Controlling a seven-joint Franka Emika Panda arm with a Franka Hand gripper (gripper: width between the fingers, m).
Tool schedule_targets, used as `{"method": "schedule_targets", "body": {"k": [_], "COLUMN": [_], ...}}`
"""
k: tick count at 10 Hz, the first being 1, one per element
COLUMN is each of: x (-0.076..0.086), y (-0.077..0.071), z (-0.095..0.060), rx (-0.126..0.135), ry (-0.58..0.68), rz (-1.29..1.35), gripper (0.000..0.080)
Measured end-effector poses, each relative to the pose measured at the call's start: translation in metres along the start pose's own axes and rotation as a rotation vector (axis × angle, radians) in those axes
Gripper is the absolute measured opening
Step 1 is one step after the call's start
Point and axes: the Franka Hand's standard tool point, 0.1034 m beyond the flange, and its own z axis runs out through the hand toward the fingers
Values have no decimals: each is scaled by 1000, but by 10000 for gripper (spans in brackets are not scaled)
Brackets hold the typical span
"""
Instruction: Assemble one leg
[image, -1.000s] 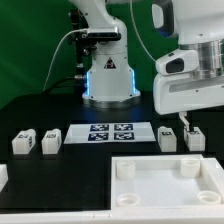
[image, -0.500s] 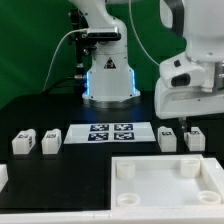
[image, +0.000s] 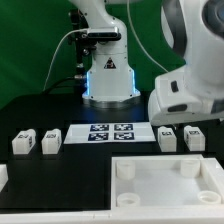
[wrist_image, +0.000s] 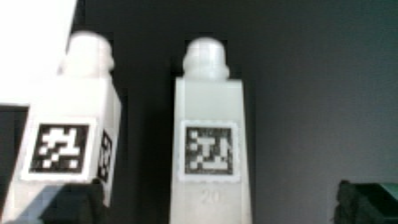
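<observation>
**A:** Which step is the arm on?
**B:** Reach-to-grasp, with nothing held. The gripper hangs over the two legs on the exterior view's right, just behind the tabletop. The tabletop sockets in view are empty.
**A:** Target?
**B:** The leg centred in the wrist view, on the black table, with a tag facing the camera and its rounded tip pointing away. A second leg sits just beside it, parallel and not touching.
**A:** Jaws?
**B:** Spread, as far as it reads. Dark fingertips sit at both lower corners of the wrist view with the leg between them, and no contact is visible.
**A:** Next move?
**B:** Judgement only — descend straight, straddle that leg alone, close across its narrow sides. The gap to the neighbour is tight, so one finger has to drop into it cleanly. After that the leg goes to a corner socket.
**A:** Any text to read?
**B:** A faint "20" below the tag on the centred leg. Otherwise only black-and-white fiducial tags — more than one per leg, four on the marker board. No brand or other lettering is legible.
</observation>
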Motion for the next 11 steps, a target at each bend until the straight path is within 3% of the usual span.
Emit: {"method": "schedule_targets", "body": {"k": [3, 7, 11], "x": [4, 6, 5], "y": [-9, -10, -10], "z": [16, 19, 42], "rx": [-12, -13, -24], "ry": [-24, -22, -32], "rz": [56, 63, 65], "gripper": [649, 649, 649]}}
